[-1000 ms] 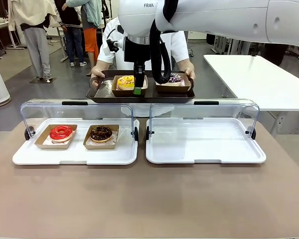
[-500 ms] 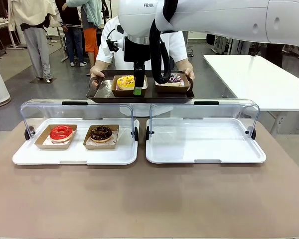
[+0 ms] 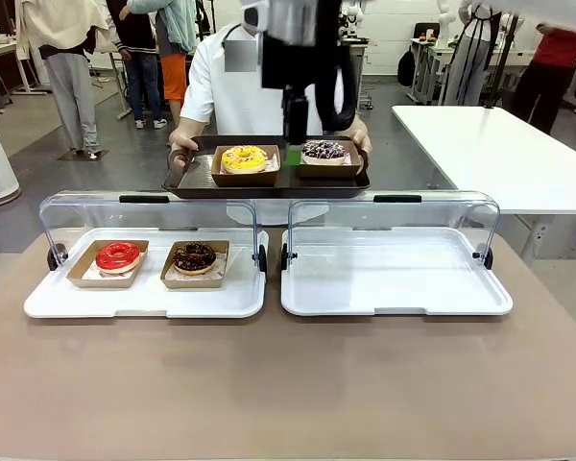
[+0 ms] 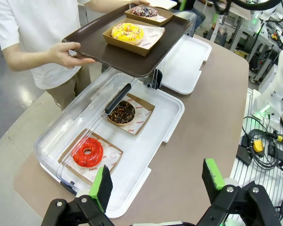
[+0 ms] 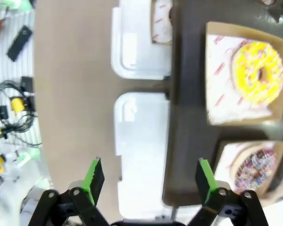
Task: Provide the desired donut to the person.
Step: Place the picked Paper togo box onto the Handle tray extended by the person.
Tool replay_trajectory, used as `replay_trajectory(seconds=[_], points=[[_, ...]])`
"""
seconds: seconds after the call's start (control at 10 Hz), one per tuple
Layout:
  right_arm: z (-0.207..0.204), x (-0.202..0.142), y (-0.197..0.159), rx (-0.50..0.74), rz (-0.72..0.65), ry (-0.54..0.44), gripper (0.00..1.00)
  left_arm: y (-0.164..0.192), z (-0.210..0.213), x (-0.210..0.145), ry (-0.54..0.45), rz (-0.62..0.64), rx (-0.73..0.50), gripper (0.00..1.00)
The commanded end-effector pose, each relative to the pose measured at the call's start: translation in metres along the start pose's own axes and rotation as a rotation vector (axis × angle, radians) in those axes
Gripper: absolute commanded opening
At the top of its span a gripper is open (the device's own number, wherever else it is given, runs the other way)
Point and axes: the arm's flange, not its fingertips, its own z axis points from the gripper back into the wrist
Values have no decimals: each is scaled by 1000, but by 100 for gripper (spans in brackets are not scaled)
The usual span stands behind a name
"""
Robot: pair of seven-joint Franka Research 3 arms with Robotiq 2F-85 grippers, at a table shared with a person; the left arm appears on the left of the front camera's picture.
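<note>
Counter (image 3: 288, 384) first: we see a broad matte taupe surface, and on it two white plastic display trays side by side, each with a clear curved lid tipped back. The left display tray (image 3: 144, 300) holds a glossy red donut (image 3: 118, 255) and a chocolate donut (image 3: 194, 256), each in a shallow brown card box; the right display tray (image 3: 396, 288) is bare white.

Beyond them the person (image 3: 240, 86) in a white short-sleeved shirt holds a dark brown serving tray (image 3: 197, 178) by both ends. On it sit a yellow-iced donut (image 3: 244, 157) and a purple sprinkled donut (image 3: 324, 150), each in its own card box.

From the front, we see the right arm hang above the serving tray, its dark gripper (image 3: 294, 144) between the two boxes; we cannot tell there how the jaws stand. The right wrist view looks straight down and settles it: the right gripper (image 5: 148, 174) has green-padded jaws spread wide, holding nothing, above the serving tray's edge.

The left wrist view shows the counter from the side, with the left gripper (image 4: 156, 180) high over its near edge, jaws wide apart and empty.
</note>
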Motion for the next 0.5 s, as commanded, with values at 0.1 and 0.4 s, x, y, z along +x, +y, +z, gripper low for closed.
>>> replay_trajectory(seconds=[0.1, 0.4], points=[[15, -69, 63, -41, 2, -64, 100, 0, -1, 1, -3, -1, 1, 100], [19, -105, 91, -179, -10, -156, 100, 0, -1, 1, -3, -1, 1, 100]])
